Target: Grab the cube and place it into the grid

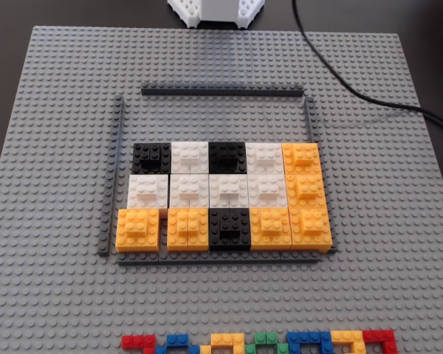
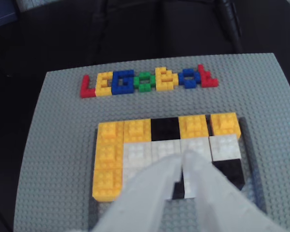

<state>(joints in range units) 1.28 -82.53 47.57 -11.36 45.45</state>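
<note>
Oddly, no loose small black studded Lego cube shows anywhere outside the rectangular grid of white, orange and black blocks framed by thin dark grey strips (image 1: 221,91). The only black blocks in the fixed view sit inside the grid: one at its far-left corner (image 1: 150,158), one in the middle of its far row (image 1: 227,155) and one in the middle of its near row (image 1: 229,225). Which of them is the task's cube cannot be told. The white two-finger gripper (image 2: 181,159) appears only in the wrist view, looking down on the grid. Its fingertips are pressed together or very nearly so, with nothing visible between them. It seems raised well clear of the grid, since the fixed view shows only the arm's white base (image 1: 218,11) beyond the grid's far strip. The main risk is a wrong target: a closed gripper coming down on the packed blocks would strike studs rather than straddle a block. The blocks sit side by side, leaving the fingers little room, so a neighbouring white or orange block could be levered loose. A bare strip of the grey studded baseplate (image 1: 59,147) lies inside the grid's far side. A block set down there off the stud pattern would probably sit tilted.
</note>
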